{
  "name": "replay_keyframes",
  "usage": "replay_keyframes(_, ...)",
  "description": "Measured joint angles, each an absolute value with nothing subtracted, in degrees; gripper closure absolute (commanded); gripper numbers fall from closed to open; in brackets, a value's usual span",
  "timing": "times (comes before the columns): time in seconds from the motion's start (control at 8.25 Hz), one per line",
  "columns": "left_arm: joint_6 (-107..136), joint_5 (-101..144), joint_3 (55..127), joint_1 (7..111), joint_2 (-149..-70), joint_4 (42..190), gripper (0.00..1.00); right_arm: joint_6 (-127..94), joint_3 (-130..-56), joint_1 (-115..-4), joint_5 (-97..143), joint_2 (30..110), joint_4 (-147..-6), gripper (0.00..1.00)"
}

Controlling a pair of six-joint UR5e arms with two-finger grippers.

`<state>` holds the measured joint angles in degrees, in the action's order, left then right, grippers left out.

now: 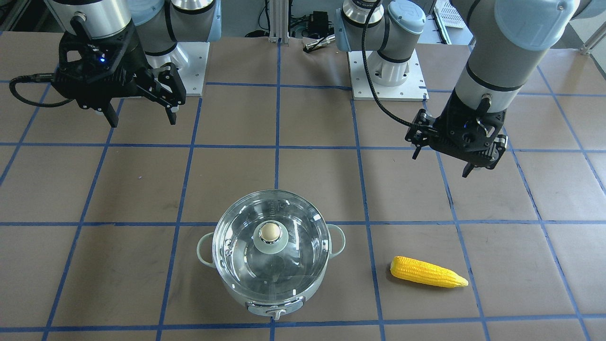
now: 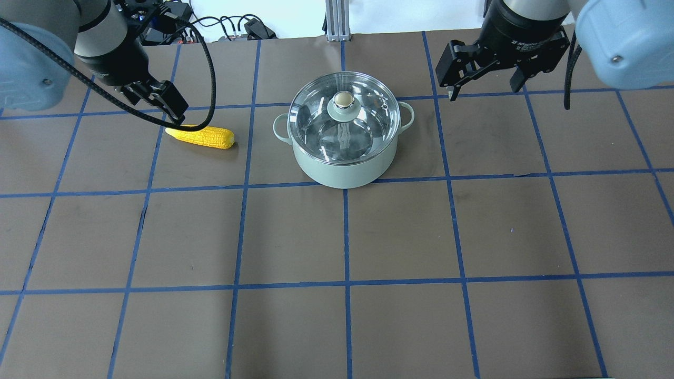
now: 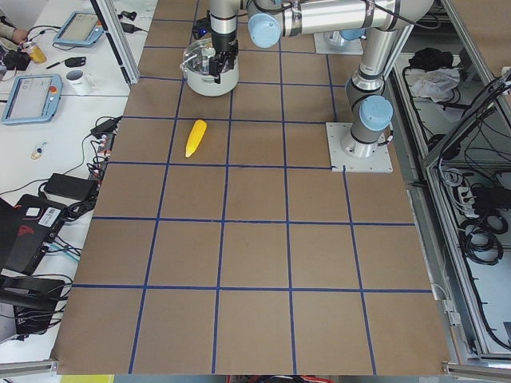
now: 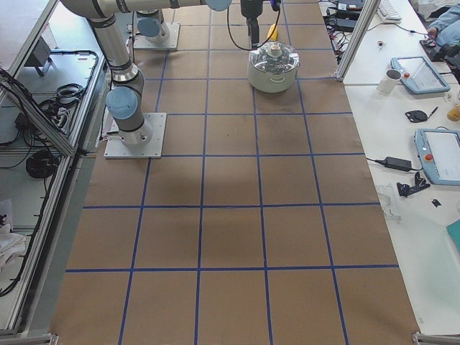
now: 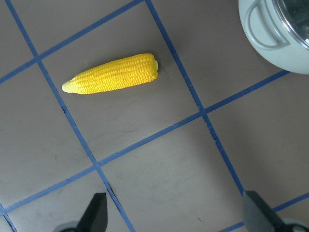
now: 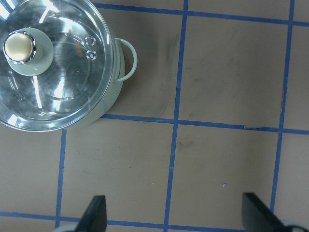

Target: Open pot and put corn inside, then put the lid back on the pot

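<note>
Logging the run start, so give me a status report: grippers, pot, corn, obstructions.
Both open, empty: left gripper raised near the corn, right gripper raised beside the pot. Glass lid on the pot; corn on the table, untouched. Nothing seen between them.

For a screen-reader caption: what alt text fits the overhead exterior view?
A mint-grey pot, glass lid on, sits with a yellow corn cob to its left. The open left gripper hovers near the corn, the open right gripper right of the pot.
</note>
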<state>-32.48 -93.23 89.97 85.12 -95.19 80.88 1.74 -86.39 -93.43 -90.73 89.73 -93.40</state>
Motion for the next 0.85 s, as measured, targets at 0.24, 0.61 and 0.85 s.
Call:
replay_keyframes(0.24,-48.7,-93.7,89.8,83.0,-97.2,75.9,0.0,3.6,-85.9,-93.5,-90.5,89.1,-95.5,0.0)
replay_keyframes(0.61,-66.3,-91.8,90.2,78.3,-100.2,70.9,0.0,-1.9,-80.1,-95.3,-90.2,81.5,-97.4,0.0)
replay_keyframes(0.85,-73.8,-89.7,90.2,76.6,-103.2,69.4,0.0,-10.2,-77.1,-100.7,-90.4,74.6,-103.1,0.0)
